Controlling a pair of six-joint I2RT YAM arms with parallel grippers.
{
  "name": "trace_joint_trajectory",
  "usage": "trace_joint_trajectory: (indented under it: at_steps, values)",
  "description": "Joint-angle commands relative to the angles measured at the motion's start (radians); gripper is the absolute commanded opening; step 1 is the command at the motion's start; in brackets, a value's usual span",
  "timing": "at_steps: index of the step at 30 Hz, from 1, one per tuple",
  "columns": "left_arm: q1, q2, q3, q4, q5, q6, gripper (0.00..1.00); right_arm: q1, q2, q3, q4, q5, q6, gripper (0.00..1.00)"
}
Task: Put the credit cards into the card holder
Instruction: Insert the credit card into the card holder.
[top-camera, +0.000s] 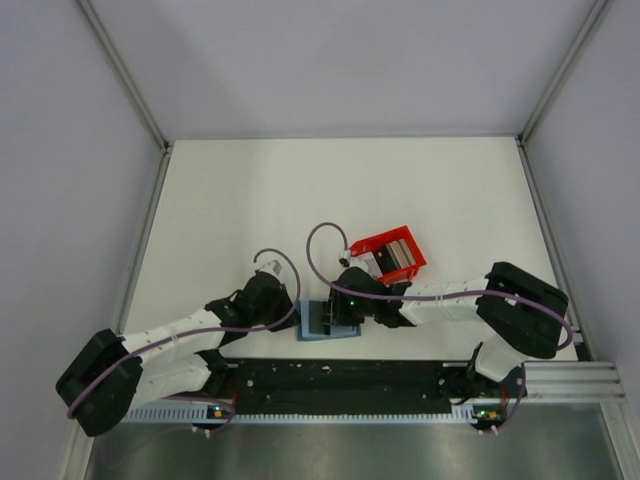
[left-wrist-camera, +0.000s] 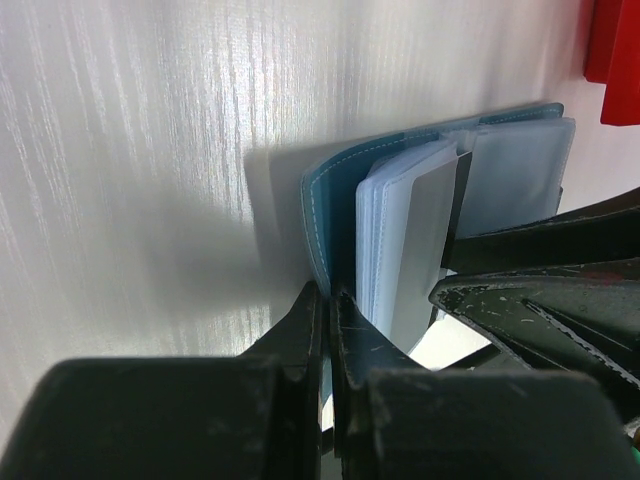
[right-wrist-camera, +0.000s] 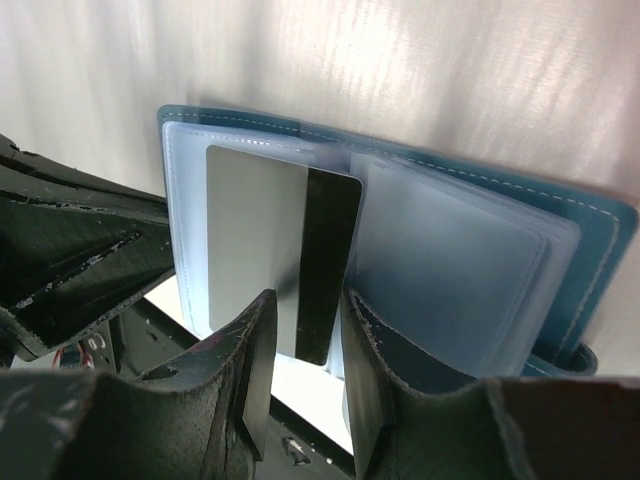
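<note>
**Right end effector** (right-wrist-camera: 307, 305), lower centre of the right wrist view. The jaws are standing narrowly parted in front of a grey-silver credit card (right-wrist-camera: 255, 240) with a black stripe. They are flanking its lower edge rather than pinching it, since the card is wider than the gap. The card is sitting partway inside a clear sleeve (right-wrist-camera: 460, 270) of the card holder (right-wrist-camera: 600, 240), which is opened out on the bench (right-wrist-camera: 420, 60). The fingers are probably placed to nudge the protruding end home.

**Left end effector** (left-wrist-camera: 328, 300), lower centre of the left wrist view. It is clamping shut on the holder's teal cover, evidently bracing it against sliding.

**Overhead view.** A red tray (top-camera: 395, 258) is sitting just above and right of both end effectors.
</note>
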Motion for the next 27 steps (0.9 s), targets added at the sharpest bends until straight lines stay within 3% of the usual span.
trace_joint_trajectory:
  at_steps: [1,13,27]
  values:
    - [0.001,0.033,-0.037,-0.081,-0.041,0.023,0.0,-0.014,0.054,0.02,-0.002,0.006,-0.048,0.32]
    - [0.0,0.048,-0.028,-0.082,-0.044,0.03,0.0,-0.014,0.008,-0.003,0.105,-0.016,-0.2,0.3]
    - [0.0,0.056,-0.022,-0.082,-0.044,0.032,0.0,-0.001,0.011,-0.015,0.219,-0.105,-0.196,0.25]
